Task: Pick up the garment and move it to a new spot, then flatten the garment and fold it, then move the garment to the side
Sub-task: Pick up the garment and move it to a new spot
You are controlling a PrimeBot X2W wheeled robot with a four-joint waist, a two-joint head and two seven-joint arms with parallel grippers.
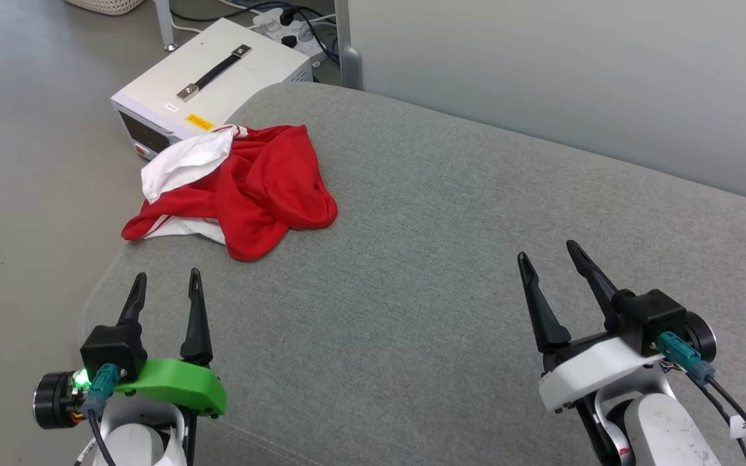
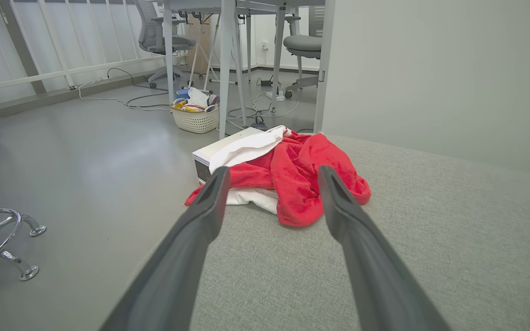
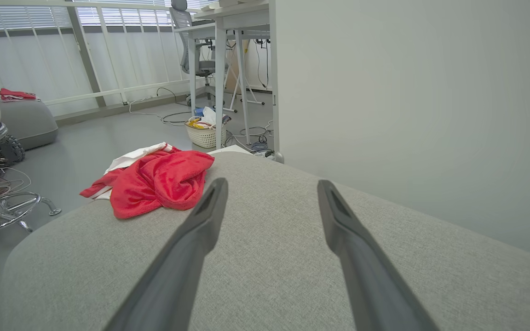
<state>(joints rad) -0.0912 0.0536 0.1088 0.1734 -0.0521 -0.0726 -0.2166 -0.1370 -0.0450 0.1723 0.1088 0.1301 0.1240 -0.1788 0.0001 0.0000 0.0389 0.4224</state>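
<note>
Currently the garment (image 1: pixel 250 194) lies crumpled in the upper left of the head view, red with white parts showing. It sits at the left edge of the grey cushion (image 1: pixel 425 272), its left tip poking past the rim. Lower left, the left gripper (image 1: pixel 168 274) has its fingers apart, empty, near the garment but not touching. Lower right, the right gripper (image 1: pixel 548 251) also has its fingers apart, empty, well apart from it. A white case (image 1: pixel 230 84) with a black handle sits on the floor just behind the garment.
</note>
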